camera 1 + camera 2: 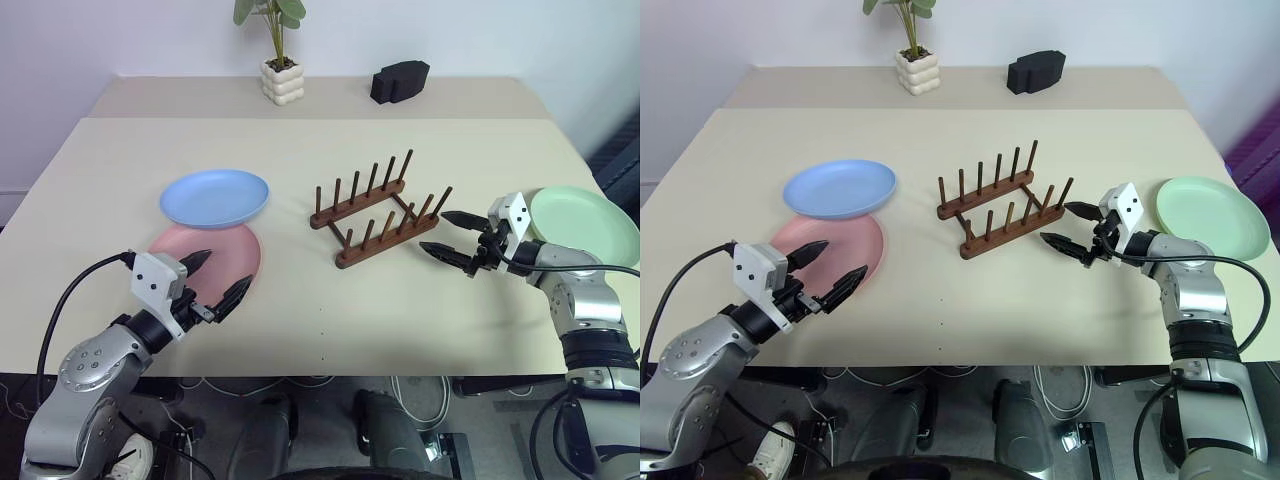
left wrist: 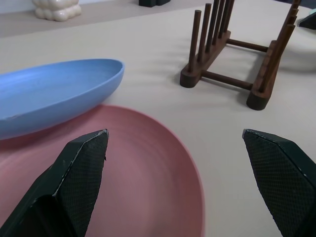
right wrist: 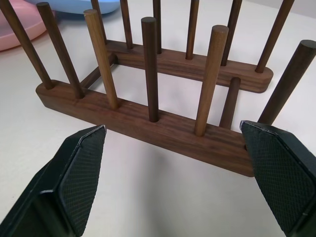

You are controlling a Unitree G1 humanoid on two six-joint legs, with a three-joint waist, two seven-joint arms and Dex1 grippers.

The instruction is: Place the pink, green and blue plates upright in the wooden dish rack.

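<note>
Left eye view: left gripper (image 1: pixel 213 280), fingers apart, sits at pink plate (image 1: pixel 225 250) near table's (image 1: pixel 300 330) front edge; right gripper (image 1: pixel 449 235), fingers apart, faces rack (image 1: pixel 375 210).

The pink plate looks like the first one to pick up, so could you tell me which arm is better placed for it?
Left, probably. The left gripper hangs open right at the pink plate, while the right gripper faces the wooden dish rack, across the table from that plate.
</note>
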